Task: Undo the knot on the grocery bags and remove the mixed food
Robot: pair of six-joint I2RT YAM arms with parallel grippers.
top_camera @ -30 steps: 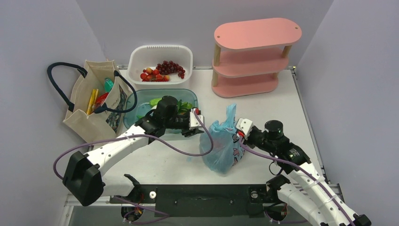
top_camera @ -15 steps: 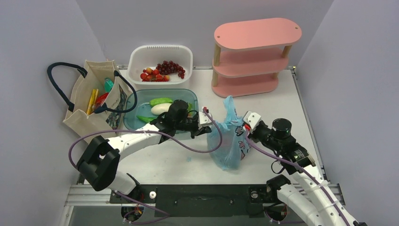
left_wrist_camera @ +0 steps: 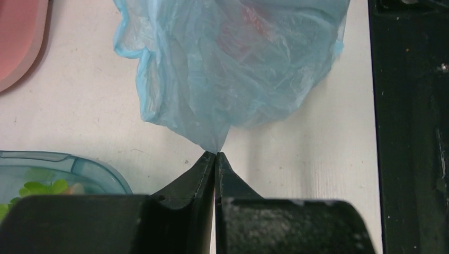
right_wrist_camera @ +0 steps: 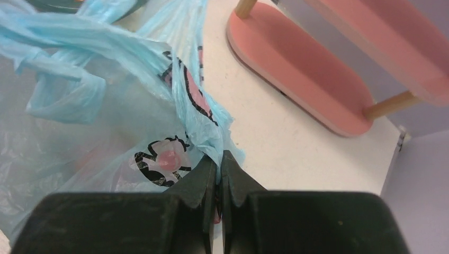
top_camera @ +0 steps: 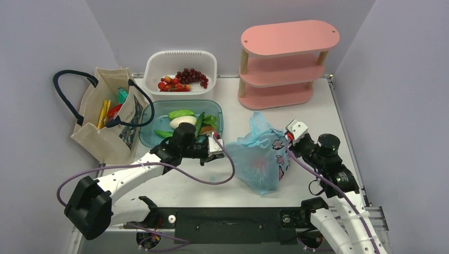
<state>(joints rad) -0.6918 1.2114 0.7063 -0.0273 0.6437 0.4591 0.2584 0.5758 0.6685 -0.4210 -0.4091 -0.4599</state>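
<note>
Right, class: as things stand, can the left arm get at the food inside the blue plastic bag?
Probably not yet. The left gripper is shut on a fold of the blue plastic bag, outside the film, while the right gripper pinches the opposite side. It would have to let go first.

White shells and black joint housings form the left arm point(top_camera: 132, 170) and right arm point(top_camera: 332, 168); a purple cable point(top_camera: 232, 165) trails along each. The left gripper point(left_wrist_camera: 215, 154) and right gripper point(right_wrist_camera: 218, 153) have matte black wedge-shaped fingers.

No words or numbers are legible; the blue plastic bag point(right_wrist_camera: 106, 137) carries only pink-and-black pictorial print.
</note>
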